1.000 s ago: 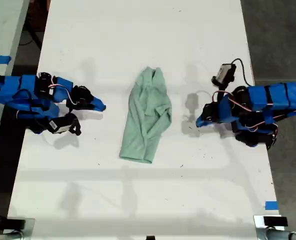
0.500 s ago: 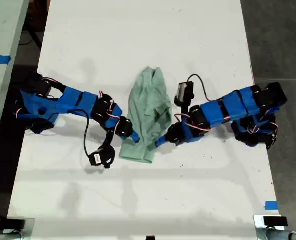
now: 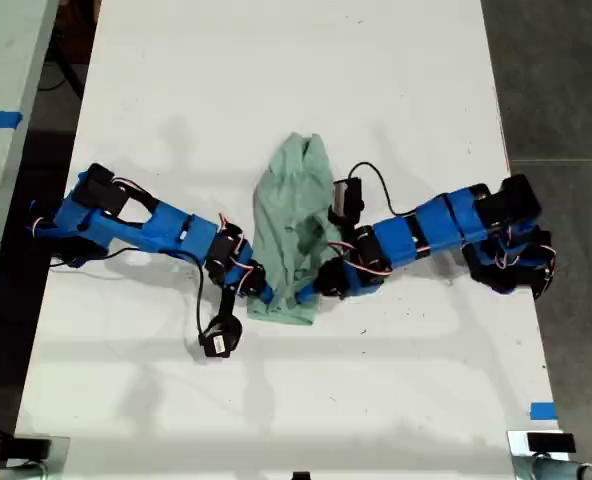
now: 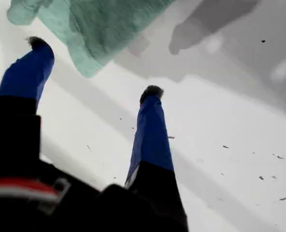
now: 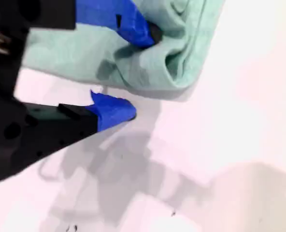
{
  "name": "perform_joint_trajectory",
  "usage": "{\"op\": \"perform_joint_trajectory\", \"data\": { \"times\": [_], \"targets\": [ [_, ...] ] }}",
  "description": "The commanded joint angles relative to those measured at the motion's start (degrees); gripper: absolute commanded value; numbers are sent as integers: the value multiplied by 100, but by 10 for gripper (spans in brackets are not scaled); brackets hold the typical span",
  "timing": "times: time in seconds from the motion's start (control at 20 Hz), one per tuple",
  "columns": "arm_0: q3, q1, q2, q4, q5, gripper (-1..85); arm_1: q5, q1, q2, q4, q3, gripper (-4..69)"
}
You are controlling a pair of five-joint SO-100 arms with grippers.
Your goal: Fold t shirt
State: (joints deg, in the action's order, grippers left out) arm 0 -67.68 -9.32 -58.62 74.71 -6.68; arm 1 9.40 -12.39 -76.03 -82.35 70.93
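The pale mint-green t shirt (image 3: 296,235) lies crumpled lengthwise in the middle of the white table (image 3: 276,80). Two blue arms reach in from the exterior view's left and right, and their tips meet the shirt's near end on either side. The wrist views do not settle which arm is which. My first gripper (image 4: 94,67) is open, and a corner of the t shirt (image 4: 99,24) lies just beyond its fingertips. My second gripper (image 5: 140,72) is open around the edge of the t shirt (image 5: 109,58), with one finger on the cloth and the other on the table.
A small black camera unit (image 3: 216,340) is fixed to the wrist of the arm at the exterior view's left. Blue tape (image 3: 542,410) marks the table near the exterior view's lower right. Another pale table (image 3: 6,60) stands off the exterior view's left.
Both arms have stretched in from the table's sides to the shirt's near end. Over the last half second they have moved closer to the hem.
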Motion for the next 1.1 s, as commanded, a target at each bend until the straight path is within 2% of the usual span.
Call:
{"op": "perform_joint_trajectory", "data": {
  "times": [0.0, 0.1, 0.25, 0.4, 0.45, 0.5, 0.65, 0.9, 1.05],
  "targets": [
    [1160, 114, 773, -141, 105, -3, -141, -62, 53, 220, -404, 350],
    [1151, 97, 694, -264, 105, -3, -211, -26, 264, 396, -448, 343],
    [1151, 62, 571, -237, 114, -3, -237, 18, 510, 589, -396, 273],
    [1151, 44, 554, -316, 158, -3, -220, 18, 914, 1002, -396, 120],
    [1151, 35, 527, -387, 193, -3, -220, 9, 1063, 1134, -448, 19],
    [1151, 26, 510, -448, 220, -3, -246, -9, 1213, 1283, -501, 15],
    [1151, -9, 466, -492, 255, -3, -167, -105, 1354, 1178, -606, 15],
    [1151, -123, -193, -501, 422, -3, -149, -211, 1081, -105, -1652, 15],
    [1151, -97, -1055, -510, 686, -3, -439, -132, 387, -325, -1775, 15]
  ]
}}
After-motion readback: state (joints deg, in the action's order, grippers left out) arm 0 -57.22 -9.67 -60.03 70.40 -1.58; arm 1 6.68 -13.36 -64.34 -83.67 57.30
